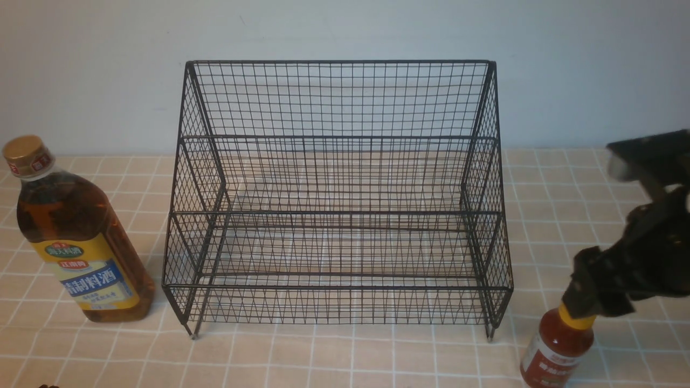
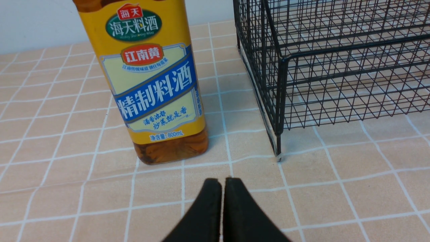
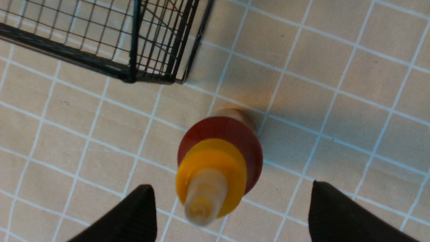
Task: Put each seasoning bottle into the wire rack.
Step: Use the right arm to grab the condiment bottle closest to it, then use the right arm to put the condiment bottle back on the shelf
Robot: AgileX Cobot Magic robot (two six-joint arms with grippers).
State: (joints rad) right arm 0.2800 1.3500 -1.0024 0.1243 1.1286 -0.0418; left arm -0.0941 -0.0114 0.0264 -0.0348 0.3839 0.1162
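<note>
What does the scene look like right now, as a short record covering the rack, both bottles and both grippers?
rack: black three-tier wire mesh, holds no bottle
large bottle: clear, amber liquid, gold cap; upright on tablecloth, left of rack
small bottle: red sauce, yellow nozzle cap; upright off rack's front right corner
left gripper: shut, empty, facing large bottle
right gripper: open, jaws flanking small bottle's cap

Amber bottle [image 1: 81, 242] left of wire rack [image 1: 334, 213], red bottle [image 1: 555, 350] right, both upright
</note>
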